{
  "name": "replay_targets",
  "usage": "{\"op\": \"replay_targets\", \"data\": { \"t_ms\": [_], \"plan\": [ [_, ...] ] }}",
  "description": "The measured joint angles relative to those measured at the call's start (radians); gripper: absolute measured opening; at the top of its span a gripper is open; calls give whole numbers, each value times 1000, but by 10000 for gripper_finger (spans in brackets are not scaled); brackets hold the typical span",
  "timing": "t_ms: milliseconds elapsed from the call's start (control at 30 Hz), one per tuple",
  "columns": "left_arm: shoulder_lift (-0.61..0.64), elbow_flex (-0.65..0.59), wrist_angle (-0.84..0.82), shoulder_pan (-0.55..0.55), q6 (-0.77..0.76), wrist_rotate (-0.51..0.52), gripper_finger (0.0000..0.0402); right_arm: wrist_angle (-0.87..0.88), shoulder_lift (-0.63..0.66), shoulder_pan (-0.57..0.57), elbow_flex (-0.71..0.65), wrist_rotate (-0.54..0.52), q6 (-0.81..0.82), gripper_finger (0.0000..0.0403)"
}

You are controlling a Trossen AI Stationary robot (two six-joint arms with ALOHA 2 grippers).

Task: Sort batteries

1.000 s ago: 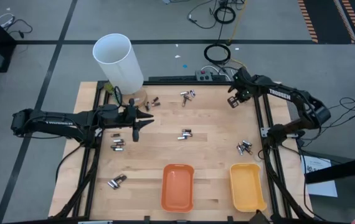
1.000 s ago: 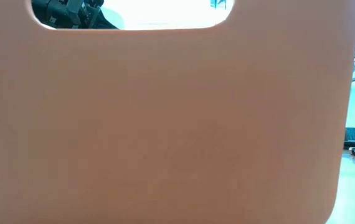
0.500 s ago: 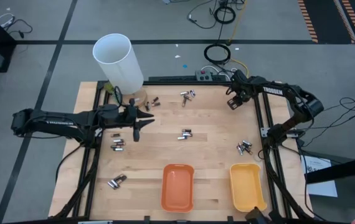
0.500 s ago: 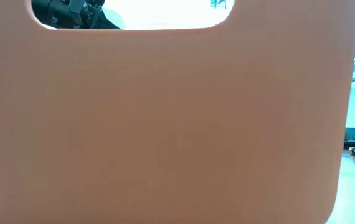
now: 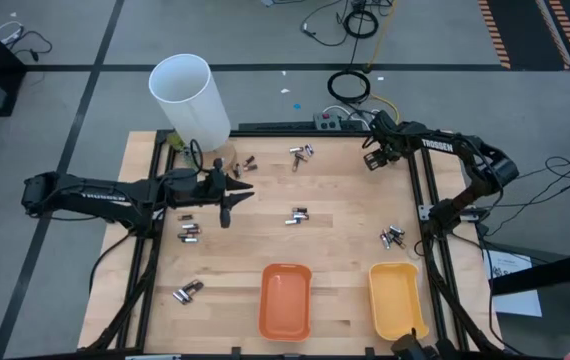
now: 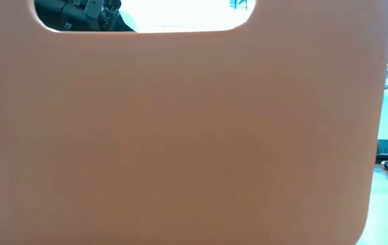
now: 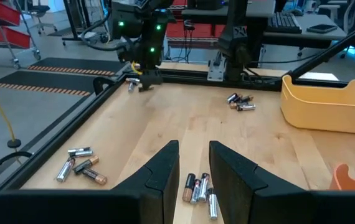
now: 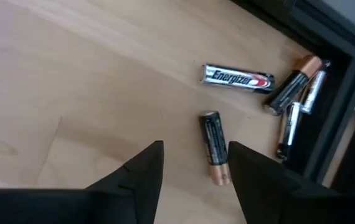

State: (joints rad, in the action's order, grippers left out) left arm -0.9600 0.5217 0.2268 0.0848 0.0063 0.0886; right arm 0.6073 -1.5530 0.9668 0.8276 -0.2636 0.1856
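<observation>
Sorting has not really started: both trays are empty.

The batteries [image 5: 298, 214] lie in small groups over the wooden table [image 5: 345, 200], none in the orange tray [image 5: 285, 300] or the yellow tray [image 5: 397, 298]. The right gripper [image 8: 190, 165] has its fingers spread over a dark battery [image 8: 213, 144] at the far right corner. The left gripper [image 7: 193, 163] hangs parted and empty near the white tube [image 5: 190, 98]. Around the table is grey floor with cables.

"Energizer" is printed on the silver-and-black battery [image 8: 238, 78]. "TROSSEN" lettering marks the right arm [image 5: 437, 146].
</observation>
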Motion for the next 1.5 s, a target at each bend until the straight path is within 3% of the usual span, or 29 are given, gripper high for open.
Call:
{"op": "replay_targets", "data": {
  "t_ms": [67, 233, 367, 567, 733, 900, 1233, 1500],
  "plan": [
    [0, 0, 3, 0, 0, -1, 97, -20, -9, -6, 0, 17, 10, 170],
    [0, 0, 2, 0, 0, -2, 97, -72, -14, -51, 1, 183, -3, 170],
    [0, 0, 0, 0, 0, -4, 97, -68, -10, -100, 18, 195, 11, 170],
    [0, 0, -4, 0, 25, -6, 97, -195, -10, -238, 43, 339, 74, 169],
    [0, 0, -5, 0, 27, -6, 97, -347, -17, -381, 73, 321, 164, 169],
    [1, 0, -8, 0, 26, -6, 97, -352, -107, -467, 205, 237, 190, 169],
    [1, 0, -34, 0, 26, -6, 97, -126, -449, -454, 601, 239, -93, 169],
    [1, 0, -38, 0, 26, -6, 97, -78, -547, -416, 698, 264, -242, 169]
  ]
}}
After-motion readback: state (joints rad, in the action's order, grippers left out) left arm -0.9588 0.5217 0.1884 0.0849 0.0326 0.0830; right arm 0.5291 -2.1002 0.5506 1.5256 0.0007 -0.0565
